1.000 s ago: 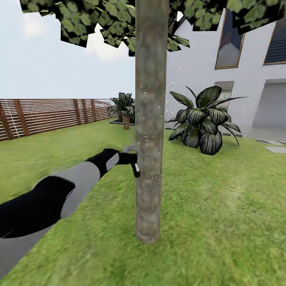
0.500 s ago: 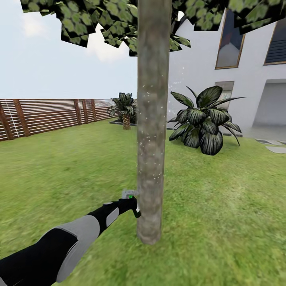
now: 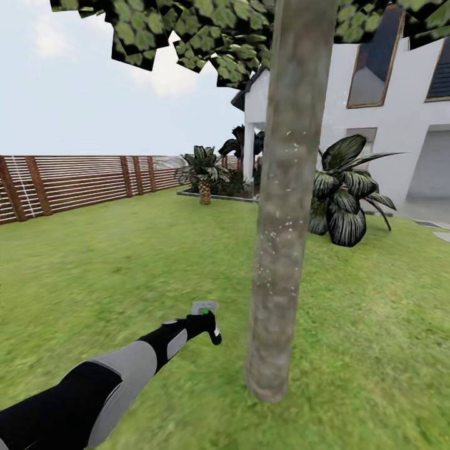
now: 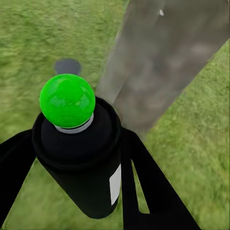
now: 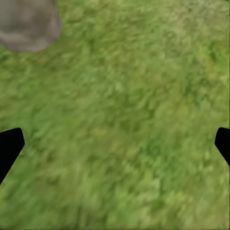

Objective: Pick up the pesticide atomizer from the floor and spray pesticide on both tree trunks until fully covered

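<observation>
Mid-spray step: left gripper (image 3: 209, 326) clamped round the pesticide atomizer (image 4: 79, 158), lower centre of frame, near the speckled tree trunk (image 3: 284, 212) (right gripper (image 5: 115, 143) spread, empty). Next: aim nozzle at bare bark.

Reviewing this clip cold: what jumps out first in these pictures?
The tall grey-brown tree trunk rising mid-frame from the lawn in the head view, flecked with white specks. Low to its left, the left hand holds the pesticide atomizer, whose bright green dot dominates the left wrist view. Behind stand a slatted wooden fence and a white house.
</observation>
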